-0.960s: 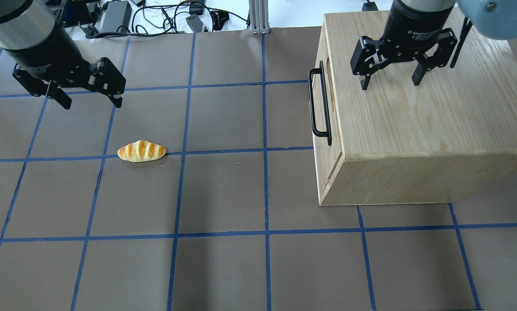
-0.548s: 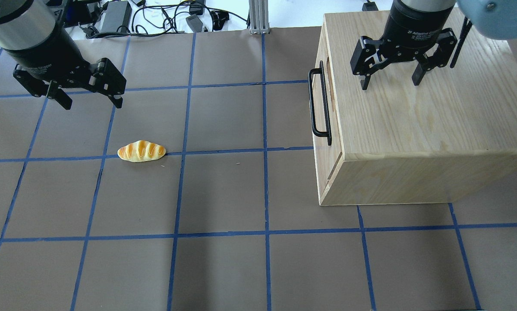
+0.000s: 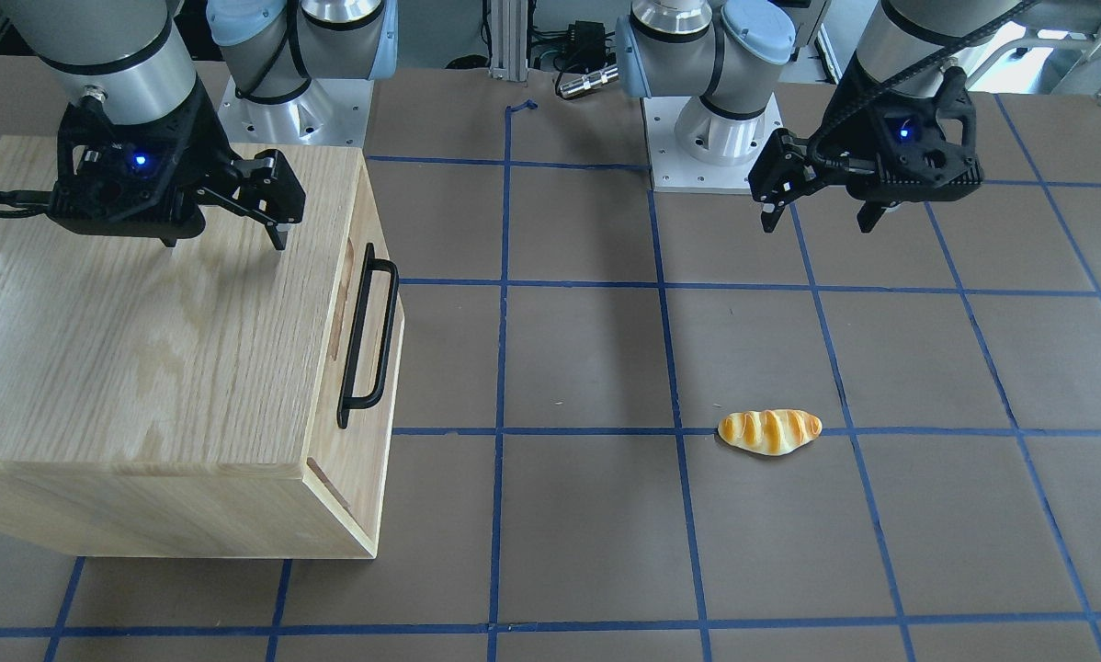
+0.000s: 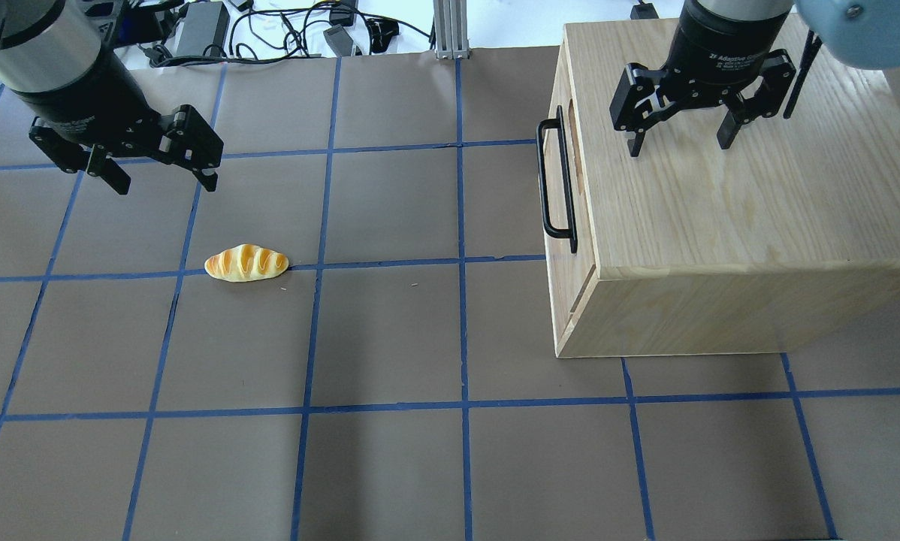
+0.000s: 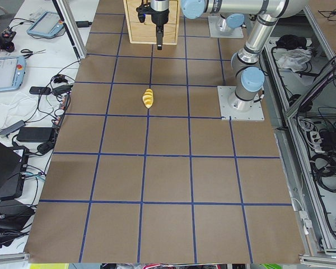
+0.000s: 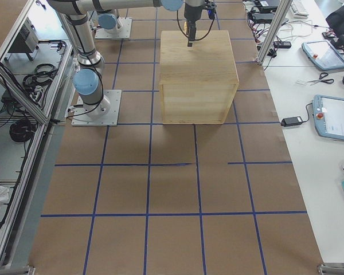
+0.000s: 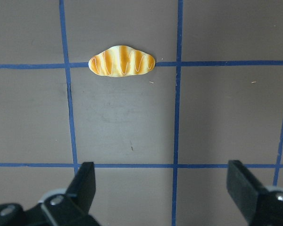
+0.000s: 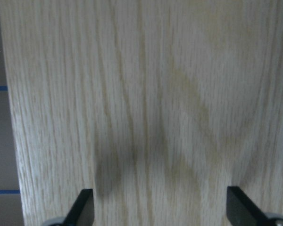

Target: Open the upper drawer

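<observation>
- The right gripper (image 4: 679, 143) hung over the cabinet (image 4: 720, 225) top, fingers spread and holding nothing.
- The upper drawer (image 3: 362, 230) sat shut in the cabinet's front face. Its handle (image 4: 559, 188) lay past the top's front edge and lower than the gripper.
- The handle's long axis ran along that front edge. The line between the 2 fingers crossed it, which looked suited to straddling the bar.
- The left gripper (image 4: 164, 182), also spread and empty, hovered well apart from the cabinet's front, so the right arm was nearer.
- The right wrist view showed mostly the cabinet's top grain. The front-facing view showed the handle and front face.
</observation>
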Robot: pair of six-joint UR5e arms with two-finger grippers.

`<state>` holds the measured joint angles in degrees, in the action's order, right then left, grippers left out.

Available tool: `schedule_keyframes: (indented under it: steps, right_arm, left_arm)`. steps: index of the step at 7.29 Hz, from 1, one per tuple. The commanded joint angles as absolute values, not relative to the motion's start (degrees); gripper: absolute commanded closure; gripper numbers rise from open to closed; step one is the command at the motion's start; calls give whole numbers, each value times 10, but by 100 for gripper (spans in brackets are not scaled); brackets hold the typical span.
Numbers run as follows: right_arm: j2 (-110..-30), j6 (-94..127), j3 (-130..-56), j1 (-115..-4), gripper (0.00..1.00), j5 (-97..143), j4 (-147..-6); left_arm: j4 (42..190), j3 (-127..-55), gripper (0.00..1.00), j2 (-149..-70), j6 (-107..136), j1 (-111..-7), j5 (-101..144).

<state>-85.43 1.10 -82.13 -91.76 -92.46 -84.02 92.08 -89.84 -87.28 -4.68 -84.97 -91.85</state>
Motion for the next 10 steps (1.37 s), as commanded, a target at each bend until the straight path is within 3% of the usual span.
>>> schedule_keyframes:
  steps: [1, 6, 10]
  right_arm:
    - [-854, 11, -821, -918, 0, -925, -840]
    - [-854, 11, -821, -918, 0, -925, -840]
    - [-854, 11, -821, -917, 0, -925, -840]
  left_arm:
    - [922, -890, 0, -879, -47, -848, -922]
    - [883, -888, 0, -891, -26, -832, -906]
    - [828, -886, 0, -921, 82, -913, -880]
